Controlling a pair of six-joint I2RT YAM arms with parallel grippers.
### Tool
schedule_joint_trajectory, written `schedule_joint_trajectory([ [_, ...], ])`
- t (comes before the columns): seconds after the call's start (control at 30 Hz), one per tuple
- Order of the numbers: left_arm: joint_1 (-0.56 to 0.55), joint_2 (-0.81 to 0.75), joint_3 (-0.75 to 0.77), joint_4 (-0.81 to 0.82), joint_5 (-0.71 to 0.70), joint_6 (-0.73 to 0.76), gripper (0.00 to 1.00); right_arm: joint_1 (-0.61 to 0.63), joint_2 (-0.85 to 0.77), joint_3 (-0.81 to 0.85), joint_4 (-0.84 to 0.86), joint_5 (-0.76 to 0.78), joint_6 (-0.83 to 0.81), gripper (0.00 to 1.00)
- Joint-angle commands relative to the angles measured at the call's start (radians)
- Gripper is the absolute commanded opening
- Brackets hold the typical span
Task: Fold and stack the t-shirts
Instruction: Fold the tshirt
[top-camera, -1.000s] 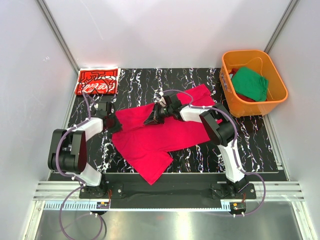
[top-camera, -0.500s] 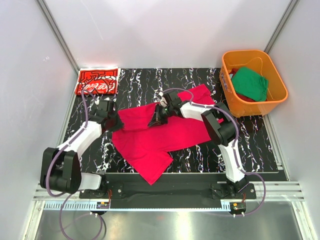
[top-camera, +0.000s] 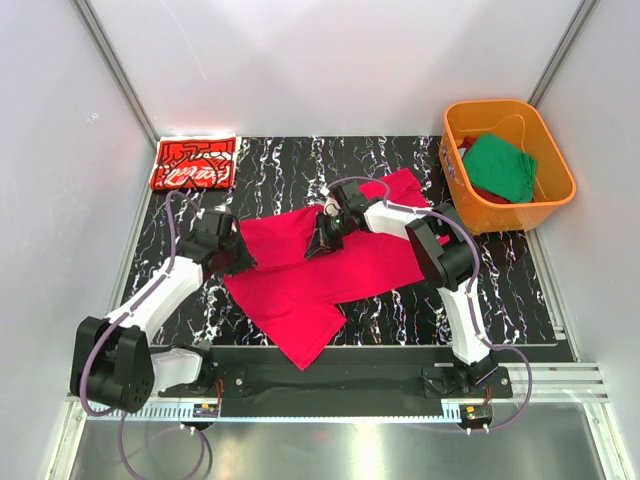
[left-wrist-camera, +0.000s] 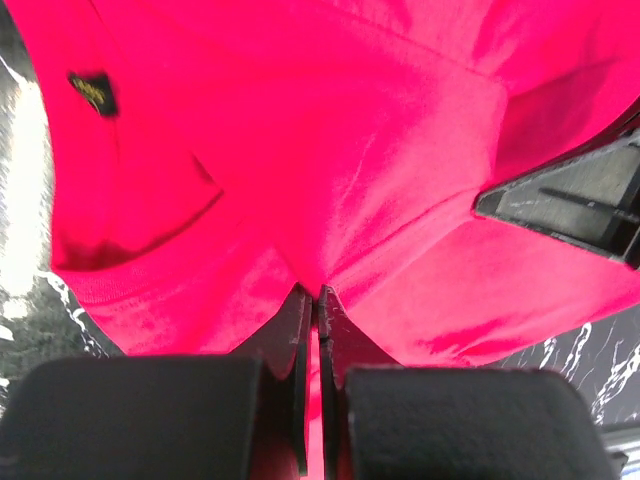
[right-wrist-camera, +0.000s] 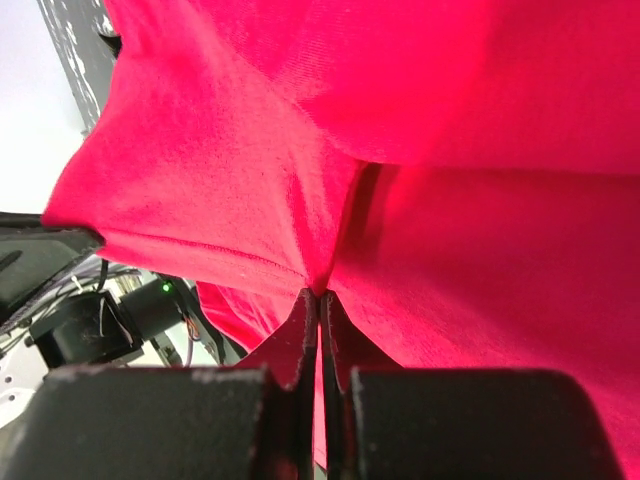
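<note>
Crimson cloth is nipped by both arms. From where I stand, the left gripper (left-wrist-camera: 316, 292) has its jaws pressed together on a fold of the crimson tee (top-camera: 300, 290) at the tee's 9 o'clock edge. The right gripper (right-wrist-camera: 319, 295) pinches the same tee near its 12 o'clock edge, and the cloth puckers at each pinch. This tee lies spread across the middle of the black marbled mat (top-camera: 280, 165), one corner trailing toward 6 o'clock. Folded flat at the mat's 10 o'clock corner sits the printed tee (top-camera: 195, 162). Over at 2 o'clock, the green tee (top-camera: 500, 167) lies in the orange tub (top-camera: 510, 105).
</note>
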Motion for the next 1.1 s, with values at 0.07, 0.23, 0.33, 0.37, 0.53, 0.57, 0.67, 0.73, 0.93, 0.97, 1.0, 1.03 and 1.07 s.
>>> schedule_joint_trajectory([
  [0.07,-0.026,-0.050,-0.059,0.015,0.020,-0.030,0.00,-0.009,-0.075,0.014,-0.048,-0.036,-0.047,0.00],
  [0.23,-0.034,-0.031,-0.117,0.060,0.034,-0.041,0.00,-0.009,-0.078,0.000,-0.048,-0.044,-0.044,0.00],
  [0.33,-0.043,-0.009,-0.121,0.084,0.049,-0.050,0.00,-0.010,-0.075,-0.003,-0.048,-0.044,-0.044,0.00],
  [0.37,-0.048,-0.005,-0.119,0.086,0.050,-0.052,0.00,-0.013,-0.075,-0.001,-0.049,-0.045,-0.044,0.00],
  [0.53,-0.056,-0.029,-0.124,0.081,0.044,-0.072,0.02,-0.019,-0.071,-0.003,-0.067,-0.042,-0.050,0.01],
  [0.57,-0.056,-0.059,-0.119,0.072,0.034,-0.075,0.13,-0.022,-0.066,0.003,-0.078,-0.041,-0.059,0.02],
  [0.67,-0.054,-0.135,-0.076,-0.007,-0.037,-0.081,0.53,-0.039,-0.077,0.000,-0.127,-0.006,-0.091,0.16],
  [0.73,-0.048,-0.208,-0.029,-0.088,-0.148,-0.061,0.84,-0.062,-0.110,0.004,-0.170,0.048,-0.137,0.22],
  [0.93,0.132,-0.122,0.159,-0.111,-0.184,0.084,0.87,-0.124,-0.173,0.095,-0.278,0.370,-0.251,0.48],
  [0.97,0.173,-0.085,0.177,-0.094,-0.149,0.098,0.83,-0.146,-0.167,0.140,-0.290,0.439,-0.275,0.51],
  [1.0,0.208,-0.039,0.207,-0.054,-0.088,0.111,0.78,-0.159,-0.150,0.166,-0.296,0.470,-0.286,0.52],
  [1.03,0.251,0.045,0.226,-0.040,-0.083,0.125,0.74,-0.171,-0.140,0.192,-0.301,0.502,-0.298,0.53],
  [1.07,0.275,0.096,0.246,-0.023,-0.059,0.135,0.71,-0.183,-0.130,0.241,-0.299,0.566,-0.318,0.55],
])
